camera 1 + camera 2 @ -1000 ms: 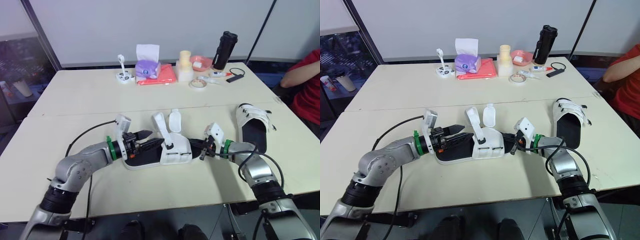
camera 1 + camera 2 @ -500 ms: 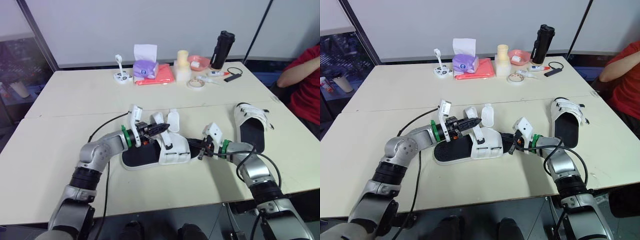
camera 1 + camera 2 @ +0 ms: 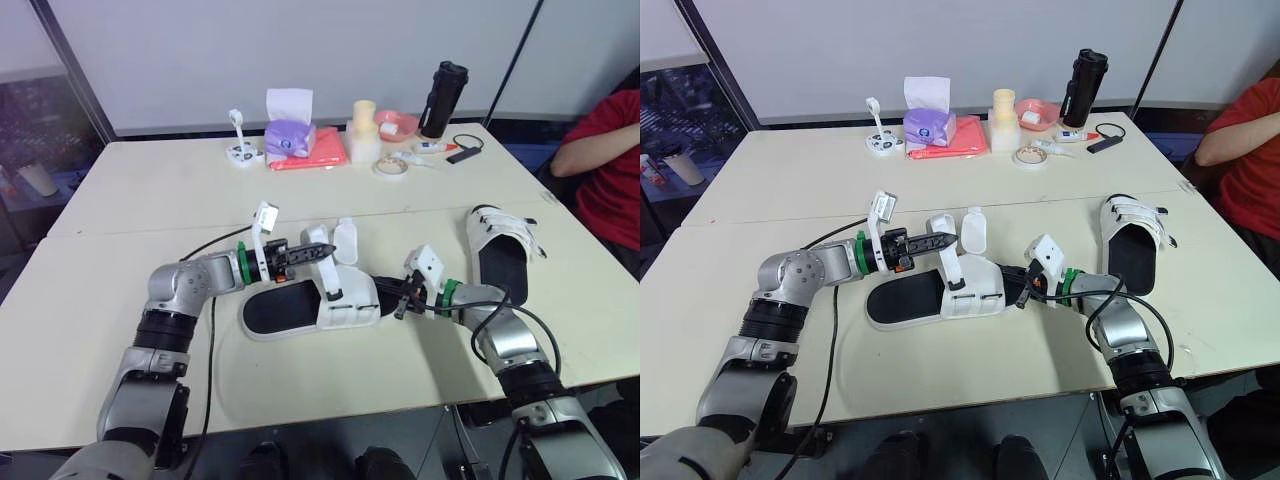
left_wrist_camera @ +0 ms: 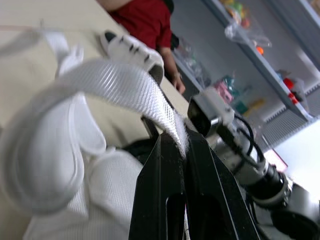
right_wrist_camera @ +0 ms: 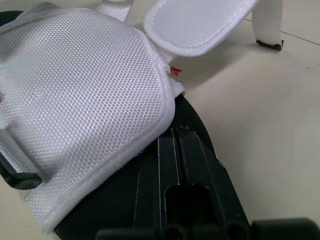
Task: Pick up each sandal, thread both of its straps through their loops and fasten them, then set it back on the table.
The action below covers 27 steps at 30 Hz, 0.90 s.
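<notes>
White mesh strap (image 4: 125, 82) sits pinched in the closed fingers of the left gripper (image 4: 179, 144), lifted above the sandal (image 3: 348, 305) lying mid-table (image 3: 150, 190). The right gripper (image 5: 176, 134), fingers together, rests on its black sole (image 5: 125, 210). A second sandal (image 3: 505, 250) lies farther right.

Two sandals lie on the table (image 3: 100, 300): the open sandal (image 3: 290, 308) at the centre and the second sandal (image 3: 507, 255) at three o'clock. Two straps rise from the open one, a long strap (image 3: 326, 272) and a short strap (image 3: 347, 243). There are two grippers, the left gripper (image 3: 328, 249) and the right gripper (image 3: 387, 293). At twelve o'clock there is one of each: black bottle (image 3: 445, 100), tissue box (image 3: 290, 137), pink bowl (image 3: 398, 124), tape roll (image 3: 390, 167), red mat (image 3: 322, 152) and white stand (image 3: 243, 150). One person (image 3: 600, 150) sits at two o'clock.
</notes>
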{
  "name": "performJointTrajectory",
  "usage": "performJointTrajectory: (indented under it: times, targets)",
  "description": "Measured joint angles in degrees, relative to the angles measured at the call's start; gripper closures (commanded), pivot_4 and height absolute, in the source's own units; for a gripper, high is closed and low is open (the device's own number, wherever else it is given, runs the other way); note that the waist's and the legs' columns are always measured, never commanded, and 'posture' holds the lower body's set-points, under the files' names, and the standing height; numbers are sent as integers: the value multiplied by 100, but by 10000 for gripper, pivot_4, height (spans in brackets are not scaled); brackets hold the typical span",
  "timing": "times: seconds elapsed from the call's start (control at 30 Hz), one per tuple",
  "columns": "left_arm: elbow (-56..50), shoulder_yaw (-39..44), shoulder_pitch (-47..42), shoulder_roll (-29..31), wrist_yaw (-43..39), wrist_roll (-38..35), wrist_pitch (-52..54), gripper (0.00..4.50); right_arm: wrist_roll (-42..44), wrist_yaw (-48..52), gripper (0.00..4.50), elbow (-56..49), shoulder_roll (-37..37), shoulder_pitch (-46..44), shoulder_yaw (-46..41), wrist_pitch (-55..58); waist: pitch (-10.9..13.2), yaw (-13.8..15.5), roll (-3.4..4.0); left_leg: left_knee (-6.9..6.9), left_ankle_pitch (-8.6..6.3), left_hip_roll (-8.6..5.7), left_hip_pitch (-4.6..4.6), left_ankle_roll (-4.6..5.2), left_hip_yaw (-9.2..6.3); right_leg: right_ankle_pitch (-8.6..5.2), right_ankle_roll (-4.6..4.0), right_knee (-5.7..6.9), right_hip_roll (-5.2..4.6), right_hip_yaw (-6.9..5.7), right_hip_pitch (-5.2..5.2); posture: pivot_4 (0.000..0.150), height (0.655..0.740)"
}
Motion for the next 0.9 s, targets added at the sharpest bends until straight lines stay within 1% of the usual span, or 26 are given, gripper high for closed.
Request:
performJointTrajectory:
  times: [0.27, 0.57, 0.63, 0.73, 0.9]
  targets:
    - [250, -62, -4, -223, -272, 453, -171, 44222, 0, -23, 45000, -17, 8, 10, 0, 2, 0, -3, 0, -1, 0, 0, 0, 0, 0, 0, 0, -1, 0, 0, 0, 1500, 7400]
    - [442, -173, -80, -345, -598, 948, -447, 44222, 0, -47, 45000, -43, 13, 27, 0, 9, 0, -4, 0, -2, 0, 0, 0, 0, 0, 0, 0, -2, 0, 0, 0, 1500, 7400]
    - [484, -153, -164, -361, -621, 956, -436, 44222, 0, -52, 45000, -45, 13, 33, -5, 9, 1, -1, -1, -2, 0, 0, 0, 0, 0, 0, 0, -2, 0, 0, 0, 1500, 7400]
    - [600, 87, -395, -462, -604, 869, -330, 44222, 0, -65, 45000, -47, 26, 33, -5, 9, 1, -8, -2, -2, 0, 0, -1, 0, -1, 0, 0, -2, 0, 0, 0, 1500, 7400]
    - [675, 315, -578, -473, -615, 808, -205, 44222, 0, -93, 45000, -44, 104, 20, 5, 9, 1, -80, -2, -6, 0, 0, -1, 0, -2, -1, 1, -4, 0, -1, 0, 1500, 7400]
